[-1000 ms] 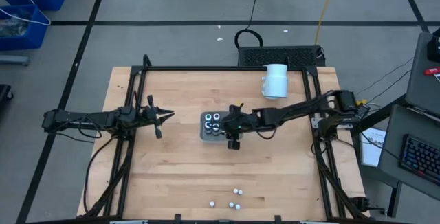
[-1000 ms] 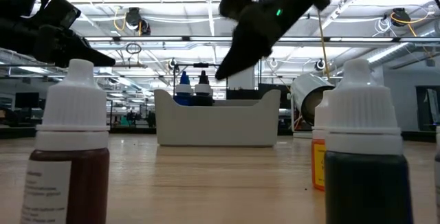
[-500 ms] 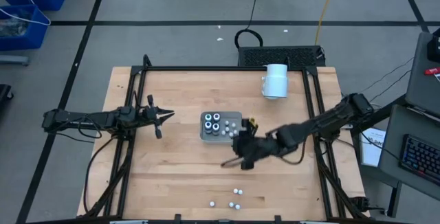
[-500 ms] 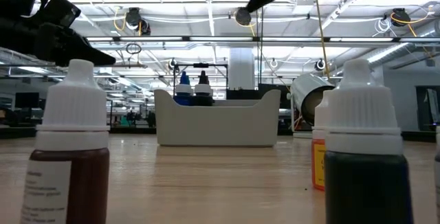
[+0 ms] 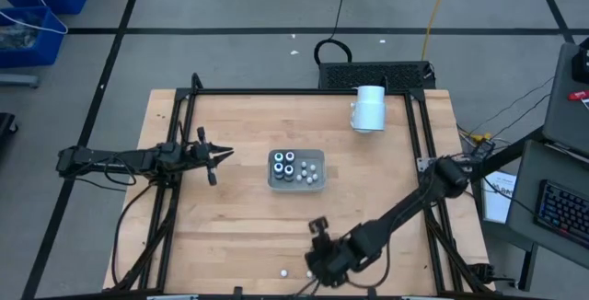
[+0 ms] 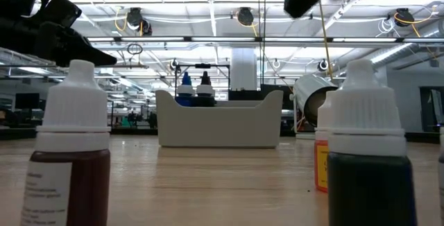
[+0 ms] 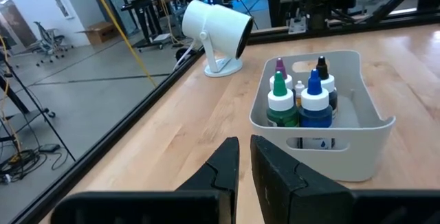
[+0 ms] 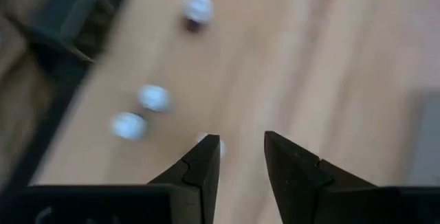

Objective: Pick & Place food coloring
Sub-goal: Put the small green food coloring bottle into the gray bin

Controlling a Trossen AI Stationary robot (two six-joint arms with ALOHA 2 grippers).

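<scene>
Several food coloring bottles (image 7: 302, 100) stand upright in the pale tray (image 5: 314, 179) at mid table. Loose bottles stand near the table's near edge: one (image 5: 284, 271) shows beside my right arm. Seen close in the low view are a brown one (image 6: 73, 150) and a dark green one (image 6: 364, 157). My right gripper (image 8: 242, 155) is open and hovers over these loose bottles (image 8: 153, 97), touching none; one white top (image 8: 214, 146) sits beside a finger. My left gripper (image 7: 244, 162) is slightly open and waits at the table's left, pointing at the tray.
A large white cylinder (image 5: 370, 107) lies near the far edge, right of centre. A black frame (image 5: 175, 134) runs along the table's sides. Bare wood (image 5: 230, 226) spreads between the tray and the near-edge bottles.
My right gripper has swung away from the tray toward the table's near edge, quickly, and now hangs over the loose bottles there. The tray and its bottles have stayed where they were.
</scene>
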